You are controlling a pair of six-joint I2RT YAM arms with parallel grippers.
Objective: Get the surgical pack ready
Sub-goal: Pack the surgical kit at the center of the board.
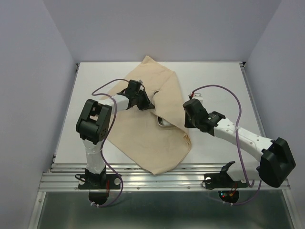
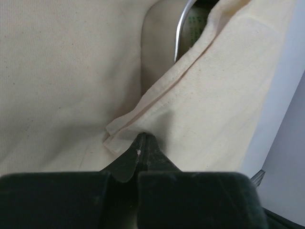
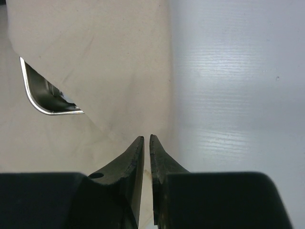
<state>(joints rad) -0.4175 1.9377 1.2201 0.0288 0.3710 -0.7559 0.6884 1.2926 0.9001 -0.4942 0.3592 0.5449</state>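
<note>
Best I could judge, the step in hand was folding the cloth (image 1: 157, 150) over the tray (image 2: 180, 33). My left end effector (image 2: 143, 139) was clamped fully closed, tips tucked right under the hemmed corner of the top flap. I couldn't tell whether any fabric was actually caught between them. The tray sat ahead of those tips, mostly buried, just a curve of rim peeking out.

The right end effector (image 3: 147, 139) had its fingers nearly together with a thin slit. It was parked at the cloth's edge, with bare bench (image 3: 238, 71) to its right. I couldn't tell if it was nipping fabric or holding nothing.

To do this well, I'd want a proper bite on both layers of that hem before pulling. Then drag low and flat so the tray underneath doesn't skate.

The left wrist cam gave me the hem stitching and how the flap overlapped. The right wrist cam showed a shiny tray corner left uncovered, up and to the left of the fingers. Only the overhead showed the whole folded bundle, with the fingertips small.
</note>
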